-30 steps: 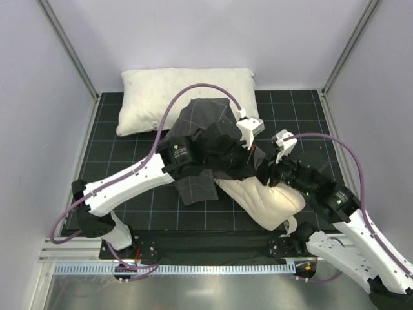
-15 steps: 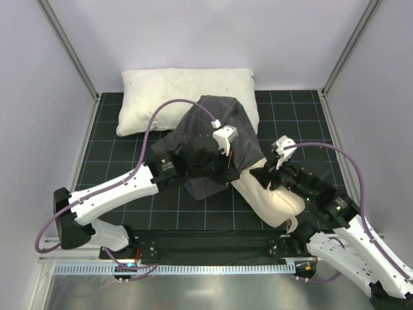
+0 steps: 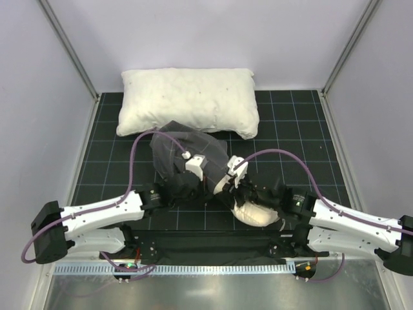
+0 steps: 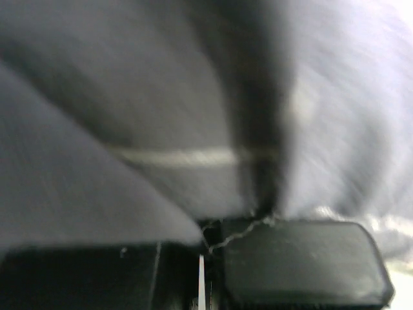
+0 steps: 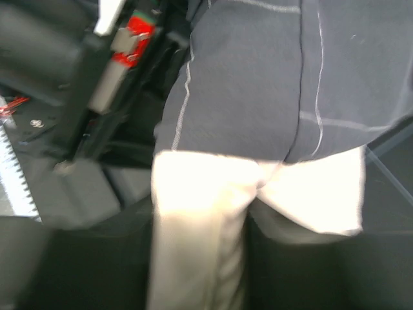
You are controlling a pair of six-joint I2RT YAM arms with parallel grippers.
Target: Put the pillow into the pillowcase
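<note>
Seen from above, at 5 o'clock on the black grid-lined mat (image 3: pixel 297 129), near the arms' bases, the cream quilted fabric pillow (image 3: pixel 258 212) lies bunched into a rounded lump, with only its near end bare. The right arm reaches in low from 4 o'clock, and the right gripper (image 3: pixel 232 192) meets the pillow's far end; in the right wrist view its fingers are dark and blurred, but a narrow gathered fold of the cream cloth runs down between them, so they look open around the pillow. The left arm comes in from 8 o'clock. The left gripper (image 4: pixel 205 248) is pinched tight on the dark grey windowpane-grid fabric pillowcase (image 3: pixel 184 150), whose cloth fills the left wrist view, with one pale grid line crossing it just above the closed fingers (image 4: pixel 297 261). The pillowcase is heaped around the mat's centre, and its near edge is draped over the pillow's far end, as the right wrist view shows. At 12 o'clock, along the mat's far edge, lies the large plain white lumpy pillow (image 3: pixel 187 100), just beyond the pillowcase.
</note>
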